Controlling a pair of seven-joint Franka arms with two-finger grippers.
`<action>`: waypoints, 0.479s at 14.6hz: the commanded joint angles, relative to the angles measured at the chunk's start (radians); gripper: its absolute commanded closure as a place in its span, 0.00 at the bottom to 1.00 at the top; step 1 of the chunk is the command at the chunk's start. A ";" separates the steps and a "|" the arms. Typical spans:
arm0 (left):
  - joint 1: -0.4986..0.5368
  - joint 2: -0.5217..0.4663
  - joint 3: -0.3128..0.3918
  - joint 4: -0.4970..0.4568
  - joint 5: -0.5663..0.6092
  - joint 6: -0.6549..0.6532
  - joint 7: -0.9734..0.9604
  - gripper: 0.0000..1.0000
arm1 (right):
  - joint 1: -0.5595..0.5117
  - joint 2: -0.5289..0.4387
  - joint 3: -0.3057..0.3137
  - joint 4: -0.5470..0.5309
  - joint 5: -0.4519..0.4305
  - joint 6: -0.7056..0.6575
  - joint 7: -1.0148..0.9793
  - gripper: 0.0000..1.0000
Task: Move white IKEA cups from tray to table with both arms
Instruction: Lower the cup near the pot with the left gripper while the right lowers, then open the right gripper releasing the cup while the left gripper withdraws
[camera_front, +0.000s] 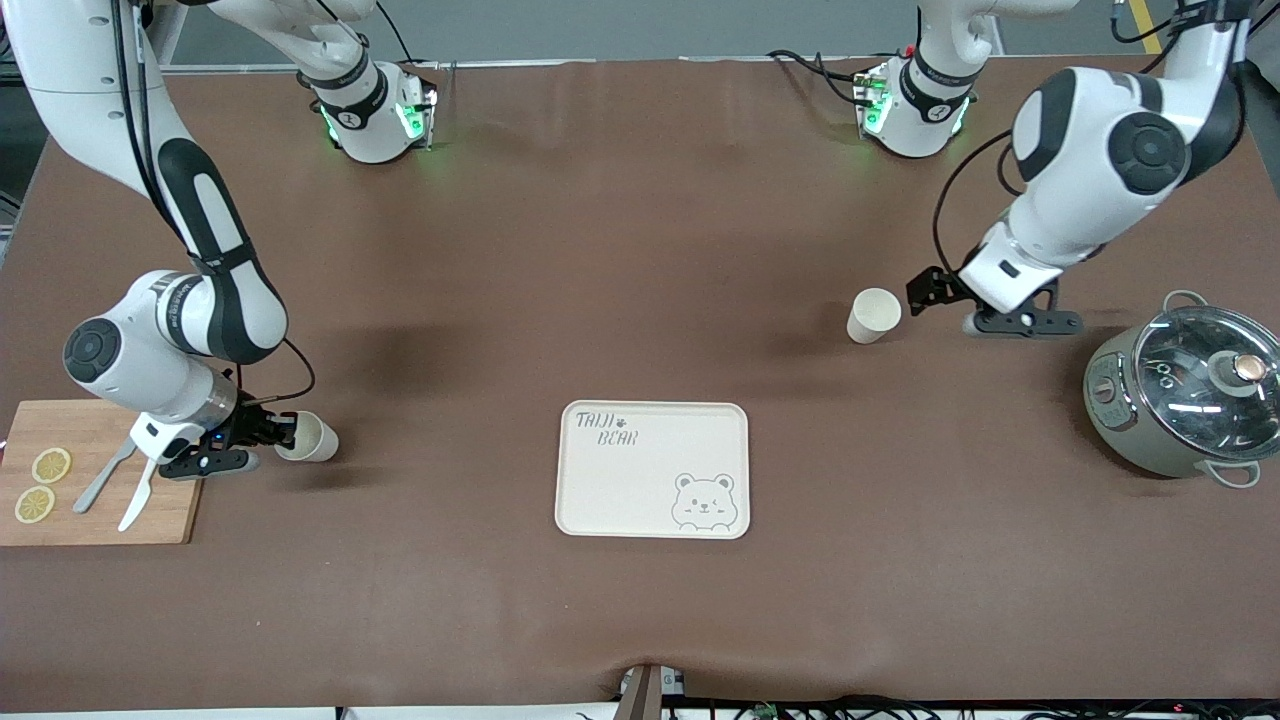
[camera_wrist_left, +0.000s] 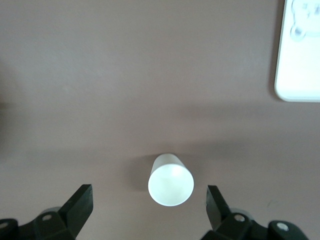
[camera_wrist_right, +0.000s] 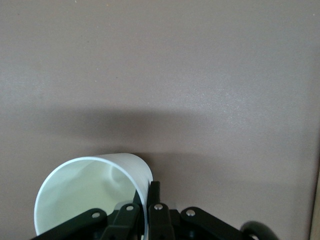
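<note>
By the cutting board (camera_front: 100, 470), the right gripper (camera_front: 283, 431) had its fingers pinched on the wall of one white cup (camera_front: 312, 437), low over the table (camera_front: 600, 250) at the right arm's end. The bear tray (camera_front: 610, 500) lay mid-table. Toward the left arm's end, the other white cup (camera_front: 873, 315) stood upright; the left gripper (camera_front: 918, 292) hung just beside it, fingers spread wide, near the lidded pot (camera_front: 1180, 395).

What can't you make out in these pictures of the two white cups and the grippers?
- Front view: the right gripper hides where the fingers meet the nearer cream-white handleless cup.
- Right wrist view: the picture's bottom edge cuts off that cup's lower rim.
- Left wrist view: the left gripper is cropped; the other cup's base is hidden by its own body.
- Front view: glare hides what the grey-green pot holds.
</note>
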 joint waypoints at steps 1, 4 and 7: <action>0.017 0.063 -0.002 0.164 -0.023 -0.102 -0.017 0.00 | -0.015 -0.011 0.013 -0.017 0.027 0.014 -0.028 0.58; 0.069 0.077 0.001 0.250 -0.017 -0.110 0.006 0.00 | -0.016 -0.013 0.013 -0.007 0.027 0.002 -0.029 0.00; 0.072 0.132 0.003 0.346 0.024 -0.120 0.009 0.00 | -0.015 -0.033 0.013 0.024 0.025 -0.061 -0.031 0.00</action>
